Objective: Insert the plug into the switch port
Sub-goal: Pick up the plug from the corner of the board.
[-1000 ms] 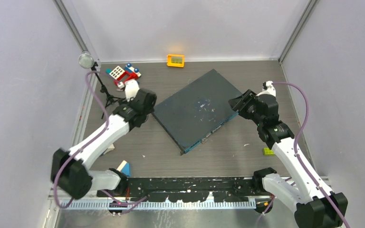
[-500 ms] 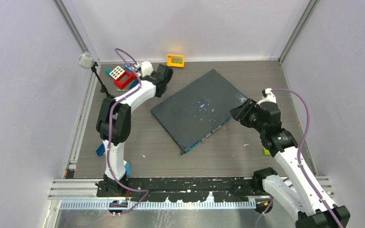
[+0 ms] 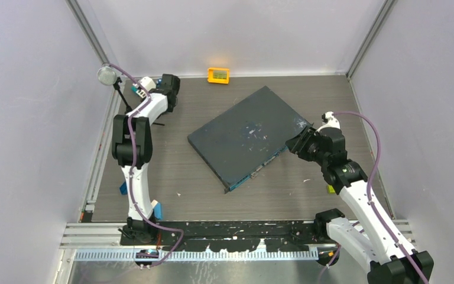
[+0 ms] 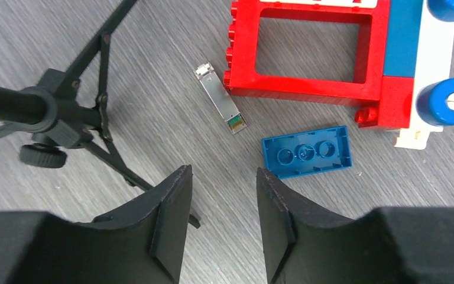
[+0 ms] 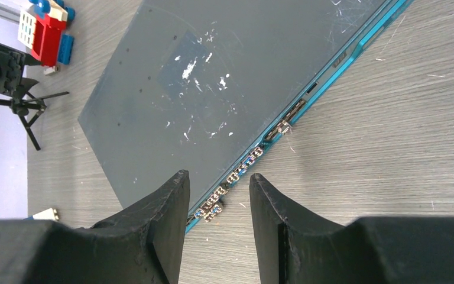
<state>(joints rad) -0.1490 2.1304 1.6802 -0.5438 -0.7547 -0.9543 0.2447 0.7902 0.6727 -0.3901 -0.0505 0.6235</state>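
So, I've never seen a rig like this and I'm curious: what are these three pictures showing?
Two robot arms are bolted at the near edge of a table. The wide picture looks down from above. The other two come from a camera on each wrist, so the black fingers at the bottom are that arm's own. The left end effector hangs open over a small silver plug, near a blue brick, a red frame and a black tripod. The right end effector is open above the ports along the blue edge of a flat grey switch. An orange box sits at the back. Nothing is held.
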